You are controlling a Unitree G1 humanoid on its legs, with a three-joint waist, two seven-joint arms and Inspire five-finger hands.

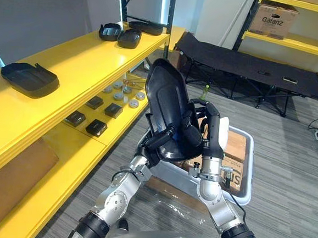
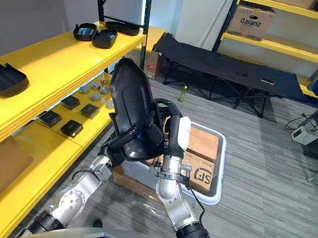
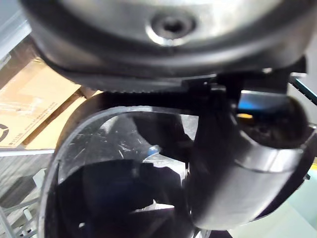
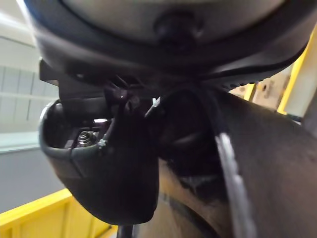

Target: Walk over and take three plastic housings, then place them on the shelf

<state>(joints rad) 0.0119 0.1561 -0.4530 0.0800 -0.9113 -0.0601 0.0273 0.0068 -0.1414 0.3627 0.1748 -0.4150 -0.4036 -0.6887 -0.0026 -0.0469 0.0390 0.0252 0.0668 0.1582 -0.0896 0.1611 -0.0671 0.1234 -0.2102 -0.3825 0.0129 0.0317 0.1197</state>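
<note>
A large black plastic housing (image 1: 168, 106) stands upright in front of me, held between both hands above a grey bin. My left hand (image 1: 158, 145) grips its lower left edge with curled fingers. My right hand (image 1: 194, 128) clasps its right side, fingers hooked over the rim. In the left wrist view the thumb (image 3: 237, 168) lies over the housing's scratched inner face. Another black housing (image 1: 29, 78) lies on the yellow shelf's top board (image 1: 81, 58) to my left. Three more housings (image 1: 129, 38) sit at the shelf's far end.
The grey bin (image 1: 244, 175) below my hands holds cardboard boxes. The lower shelf board carries small black boxes (image 1: 96, 127), round metal parts (image 1: 122, 97) and a cardboard sheet (image 1: 11, 173). A black folding cot (image 1: 251, 65) stands behind, before another yellow rack.
</note>
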